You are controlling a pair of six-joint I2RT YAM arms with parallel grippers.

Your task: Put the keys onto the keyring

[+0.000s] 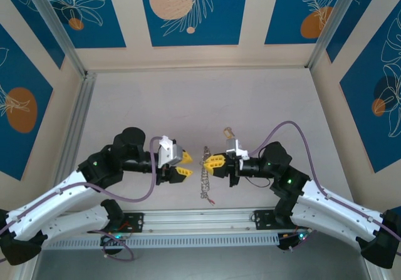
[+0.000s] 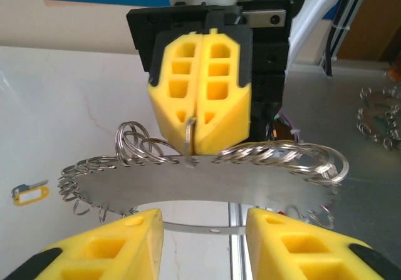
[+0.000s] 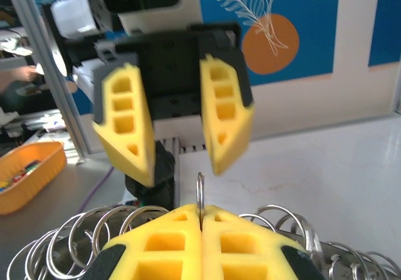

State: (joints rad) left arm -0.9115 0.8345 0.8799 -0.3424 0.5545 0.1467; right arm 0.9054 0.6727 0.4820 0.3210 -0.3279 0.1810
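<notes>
The keyring (image 2: pixel 207 180) hangs as a wide grey metal band between the two grippers, with several small wire rings (image 2: pixel 276 153) threaded along it. From above it is a thin chain-like line (image 1: pixel 205 180). My right gripper (image 3: pixel 200 214) is shut on a thin metal ring (image 3: pixel 200 189) standing edge-on; the same closed fingers (image 2: pixel 216 92) face the left wrist camera. My left gripper (image 2: pixel 203 233) is open, its fingers just short of the band and apart from it. A key with a yellow tag (image 2: pixel 30 194) lies alone on the table.
More loose rings (image 2: pixel 379 117) lie on the grey surface to the right in the left wrist view. An orange basket (image 3: pixel 25 173) stands off the table's side. The aluminium rail (image 1: pixel 200 220) runs along the near edge. The tagged key (image 1: pixel 229 131) lies just behind the right gripper (image 1: pixel 207 162).
</notes>
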